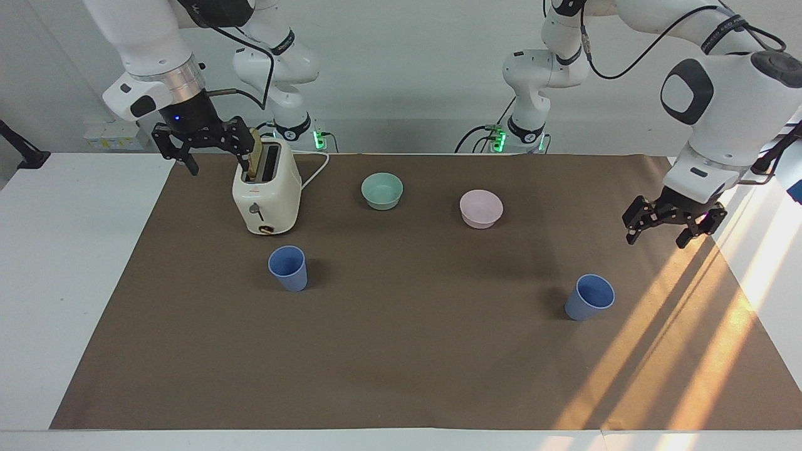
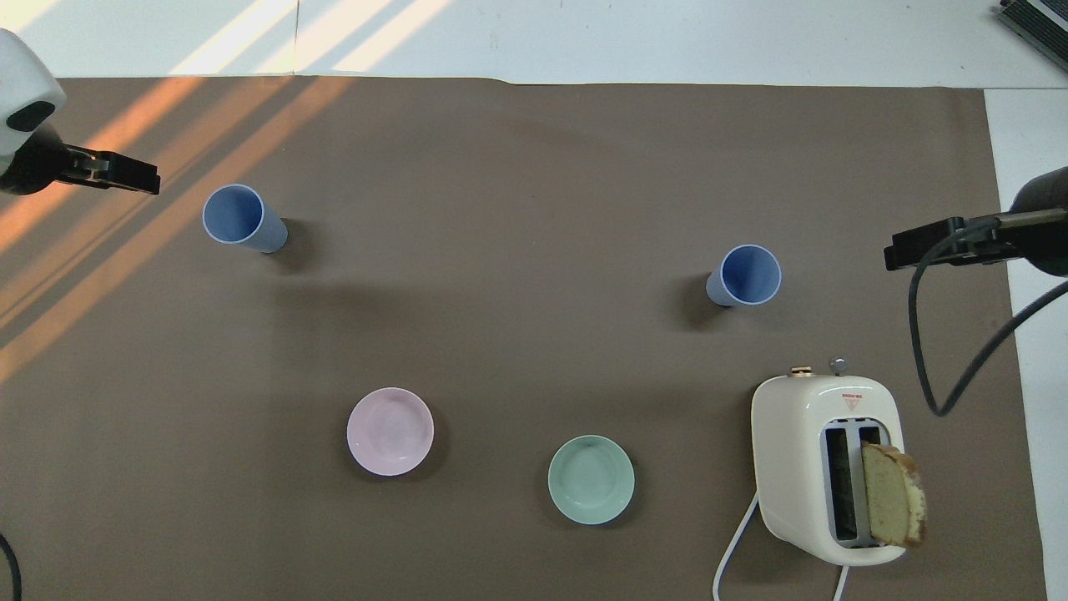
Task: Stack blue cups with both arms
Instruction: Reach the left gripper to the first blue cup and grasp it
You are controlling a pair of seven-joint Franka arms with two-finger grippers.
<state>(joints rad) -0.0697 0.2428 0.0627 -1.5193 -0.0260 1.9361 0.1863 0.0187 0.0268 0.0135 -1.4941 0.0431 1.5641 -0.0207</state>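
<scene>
Two blue cups stand upright on the brown mat. One blue cup (image 1: 288,268) (image 2: 745,275) is a little farther from the robots than the toaster. The other blue cup (image 1: 589,297) (image 2: 242,219) stands toward the left arm's end. My left gripper (image 1: 656,239) (image 2: 125,175) hangs open and empty above the mat's edge beside that second cup, not touching it. The right gripper (image 1: 216,160) (image 2: 926,249) is open and empty too, held high beside the toaster's top, where its arm waits.
A cream toaster (image 1: 266,188) (image 2: 826,467) with a bread slice (image 1: 254,161) sticking out stands near the right arm, its cord trailing toward the robots. A mint-green bowl (image 1: 382,190) and a pale pink bowl (image 1: 480,208) sit between the arms' bases and the cups.
</scene>
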